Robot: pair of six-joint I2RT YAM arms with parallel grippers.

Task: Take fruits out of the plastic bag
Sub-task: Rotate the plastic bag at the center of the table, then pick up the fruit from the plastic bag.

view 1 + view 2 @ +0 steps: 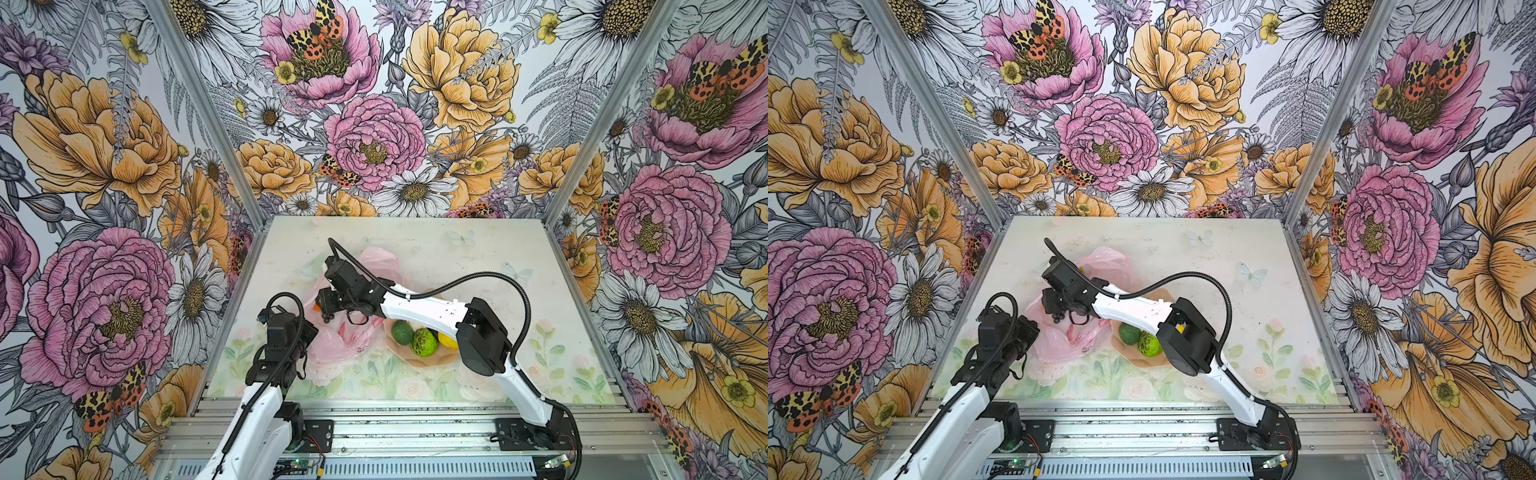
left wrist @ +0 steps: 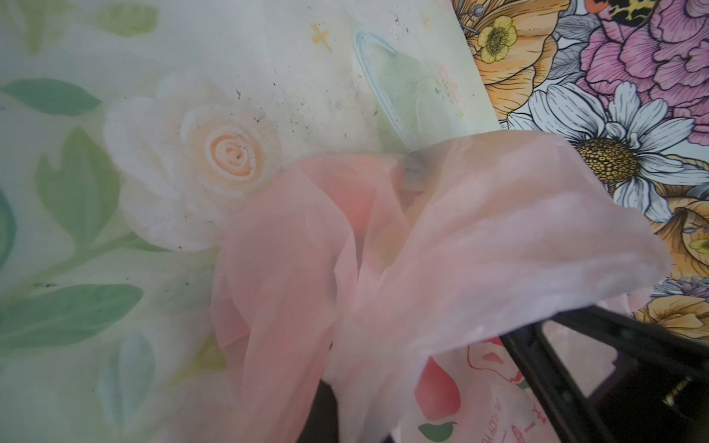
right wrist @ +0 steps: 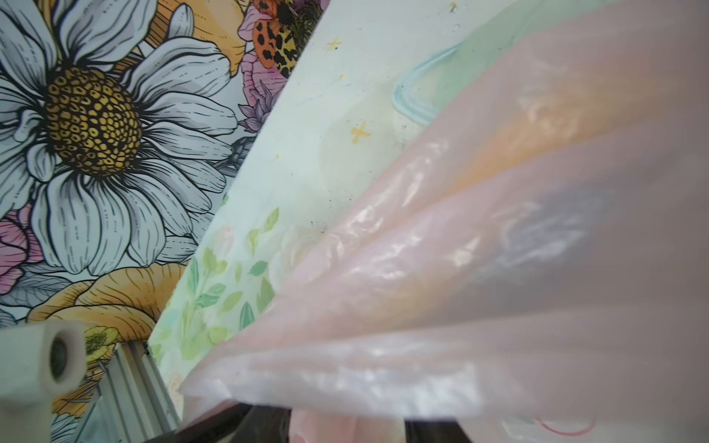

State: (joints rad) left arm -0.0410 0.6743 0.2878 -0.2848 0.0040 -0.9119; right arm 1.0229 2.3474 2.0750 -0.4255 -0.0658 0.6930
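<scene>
The left tool [image 1: 308, 333] was closed. Its wrist view showed the film of the thin translucent pink plastic bag [image 1: 332, 352] gathered into a bunch right at its black fingers [image 2: 660, 368] and pinched there. The right tool [image 1: 326, 311] pointed down into the same bag, farther from the robot than the left tool. Loose film lay across its wrist camera and hid its jaws, so I could not tell how wide they stood or whether they held anything. Just under the right tool's tip, a dark purple grape bunch of small round beads [image 1: 327, 318] showed in both top views. A small orange piece [image 1: 316, 308] sat just beside the tool, on its left-arm side. The bag lay crumpled on the pale flower-printed surface [image 1: 465, 249], between the two tools and spreading beyond the right one. Beside the bag, partly under the right arm's white forearm [image 1: 419, 309], stood a peach-coloured scalloped dish [image 1: 428, 362]. It held a dark green avocado [image 1: 402, 332], a lime-green ball [image 1: 424, 343] and a yellow lemon [image 1: 448, 341], apart from both tools.
</scene>
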